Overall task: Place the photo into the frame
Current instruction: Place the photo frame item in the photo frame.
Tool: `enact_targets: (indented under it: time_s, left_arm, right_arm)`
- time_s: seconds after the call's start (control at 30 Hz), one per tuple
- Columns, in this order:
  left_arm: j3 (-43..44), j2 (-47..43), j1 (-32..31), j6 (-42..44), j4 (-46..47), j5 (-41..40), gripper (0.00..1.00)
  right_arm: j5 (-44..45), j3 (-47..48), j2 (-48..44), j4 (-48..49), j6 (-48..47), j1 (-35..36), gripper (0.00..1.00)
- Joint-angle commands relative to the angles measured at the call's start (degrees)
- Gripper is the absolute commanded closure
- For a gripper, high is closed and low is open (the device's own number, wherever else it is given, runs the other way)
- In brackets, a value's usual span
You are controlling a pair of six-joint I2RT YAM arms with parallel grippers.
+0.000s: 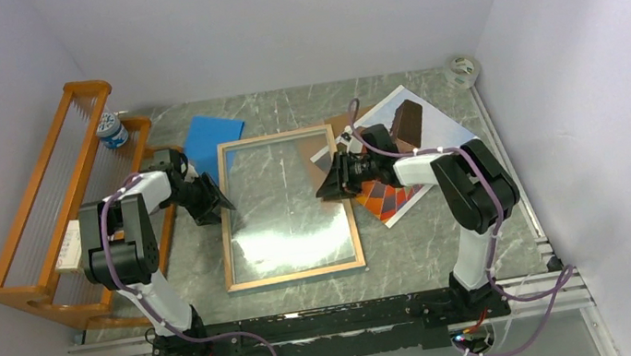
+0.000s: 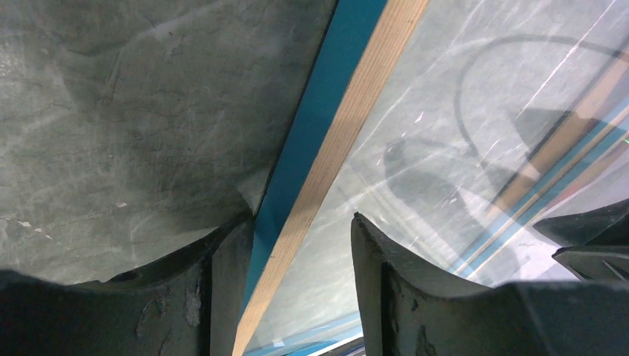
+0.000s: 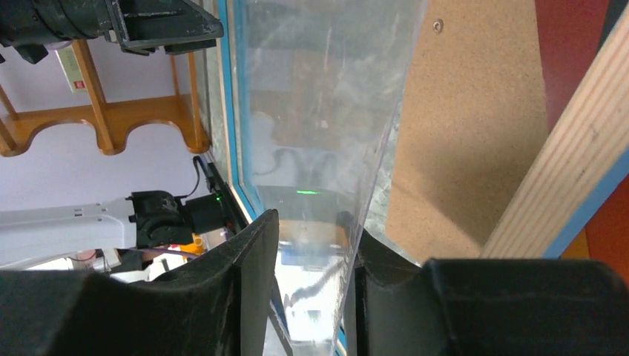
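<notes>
Shows the frame flat in the middle of the grey marbled tabletop, light-wood back up, glass pane inside. Finds the left pincer at the frame's left rail, jaws parted and astride it, with a strip of glass showing between the wood and one finger. Puts the right pincer just inside the right rail, the pane's edge running into the gap between its fingers; cannot tell whether clamped or loose. Places the photo right of the frame, outside it, partly under the right arm and over a brown backing board. Has a blue pad at the frame's far left corner and an orange wooden rack along the left.
</notes>
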Motion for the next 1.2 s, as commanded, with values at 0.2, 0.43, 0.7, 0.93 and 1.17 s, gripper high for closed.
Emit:
enact_targets:
  time_s: [0.2, 0.43, 0.7, 0.93, 1.17]
  left_arm:
    - [3.82, 0.17, -0.19, -0.54, -3.15, -2.90, 0.38]
    - [5.45, -0.51, -0.19, 0.37, -6.23, -4.55, 0.27]
    - [5.34, -3.24, -0.15, 1.53, -8.10, -6.18, 0.13]
    - [5.25, -3.79, -0.17, 2.70, -8.10, -4.95, 0.13]
    - [4.74, -2.56, -0.19, 2.23, -6.93, -2.83, 0.20]
  right_arm:
    - [4.31, 10.14, -0.21, -15.34, -6.19, 0.36, 0.45]
    - [5.87, 14.28, 0.53, -21.35, -7.87, 1.12, 0.24]
    - [18.02, 20.20, -0.31, -35.24, -10.22, 1.42, 0.14]
    - [33.06, 22.86, -3.42, -45.95, -11.23, 1.40, 0.13]
    - [39.84, 22.83, -1.62, -48.66, -11.86, 2.46, 0.23]
